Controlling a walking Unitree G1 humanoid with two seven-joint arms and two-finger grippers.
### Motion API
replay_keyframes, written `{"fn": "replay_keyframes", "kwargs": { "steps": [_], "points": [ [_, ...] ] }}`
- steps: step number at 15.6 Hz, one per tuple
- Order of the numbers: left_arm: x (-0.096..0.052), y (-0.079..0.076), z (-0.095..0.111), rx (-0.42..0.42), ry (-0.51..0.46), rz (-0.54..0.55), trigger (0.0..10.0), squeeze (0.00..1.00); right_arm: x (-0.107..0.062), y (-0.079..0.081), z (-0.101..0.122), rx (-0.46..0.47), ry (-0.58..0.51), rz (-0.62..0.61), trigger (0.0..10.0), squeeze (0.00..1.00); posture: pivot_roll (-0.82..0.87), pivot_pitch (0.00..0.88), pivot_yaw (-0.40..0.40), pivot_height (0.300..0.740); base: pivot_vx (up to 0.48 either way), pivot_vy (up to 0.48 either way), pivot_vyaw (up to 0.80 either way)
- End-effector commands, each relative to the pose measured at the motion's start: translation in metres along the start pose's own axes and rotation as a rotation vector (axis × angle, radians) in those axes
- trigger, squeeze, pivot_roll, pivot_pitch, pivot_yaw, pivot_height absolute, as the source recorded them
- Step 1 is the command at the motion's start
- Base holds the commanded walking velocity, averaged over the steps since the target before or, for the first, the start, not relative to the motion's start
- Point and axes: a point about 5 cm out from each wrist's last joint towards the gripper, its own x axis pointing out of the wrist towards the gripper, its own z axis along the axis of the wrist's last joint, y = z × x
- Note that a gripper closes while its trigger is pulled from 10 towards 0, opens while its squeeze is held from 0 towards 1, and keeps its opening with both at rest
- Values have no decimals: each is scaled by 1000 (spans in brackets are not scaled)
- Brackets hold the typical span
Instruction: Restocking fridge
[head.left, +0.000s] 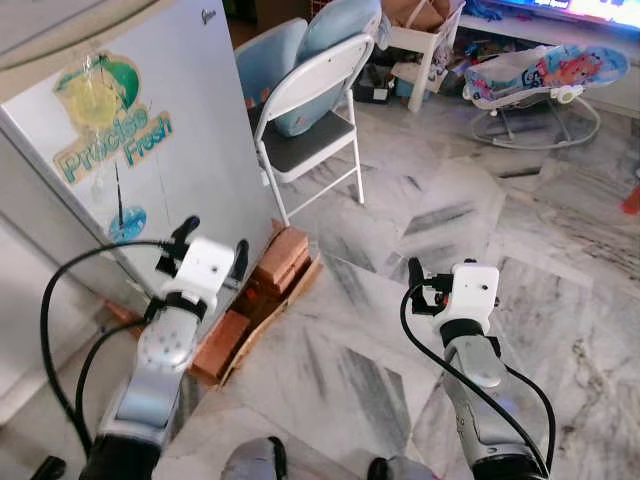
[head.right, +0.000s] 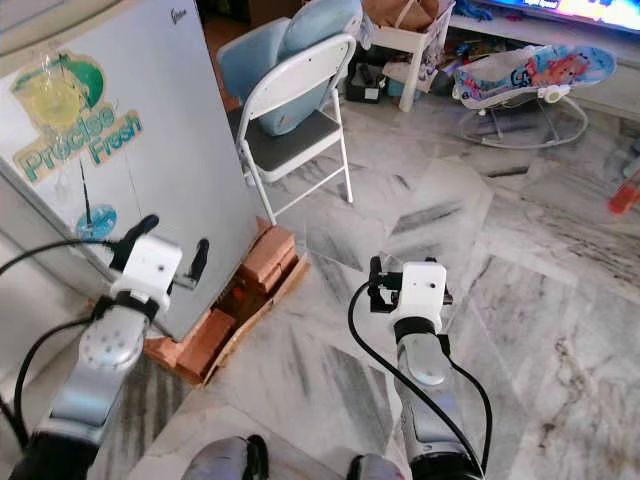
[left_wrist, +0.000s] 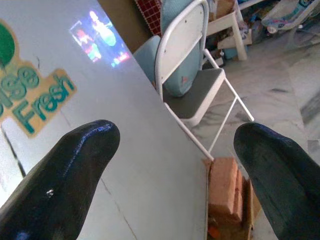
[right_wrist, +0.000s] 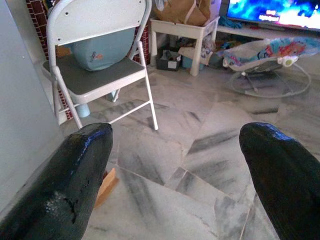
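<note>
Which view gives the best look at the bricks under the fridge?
The left eye view: the bricks show stacked under the fridge corner on cardboard, beside the left gripper. The right eye view shows them much the same. The left wrist view catches one stack between its fingers; the right wrist view only a sliver.

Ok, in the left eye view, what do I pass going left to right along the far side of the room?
Fridge → white folding chair → small white table → baby bouncer.
</note>
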Motion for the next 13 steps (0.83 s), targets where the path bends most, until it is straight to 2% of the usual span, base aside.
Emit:
{"fn": "replay_keyframes", "kwargs": {
  "steps": [1, 3, 6, 8, 10, 13],
  "points": [
    [-4, 5, 0, 24, -2, 19, 10000, 0, 0, -3, 4, 9, -21, -4, 10000, 0, 148, 108, 19, 740, 0, 0, 0],
    [-13, 8, -10, 42, 32, 25, 10000, 0, -1, -7, -2, -8, -2, 5, 10000, 0, 162, 98, -8, 740, 0, 0, 0],
    [-16, 2, -18, 42, 65, 18, 10000, 0, 4, -5, -6, -3, 14, 15, 10000, 0, 169, 81, -24, 740, 0, 0, 0],
    [-11, -9, -15, 32, 57, -11, 10000, 0, 6, 0, -8, 2, 13, 32, 10000, 0, 177, 74, -35, 740, 0, 0, 0],
    [-8, -14, -11, 31, 47, -13, 10000, 0, 5, 4, -10, 3, 19, 52, 10000, 0, 180, 74, -48, 740, 0, 0, 0],
    [-10, -6, -8, 48, 36, 27, 10000, 0, 10, 4, -10, -2, 19, 71, 10000, 0, 222, 84, -73, 740, 0, 0, 0]
  ]
}}
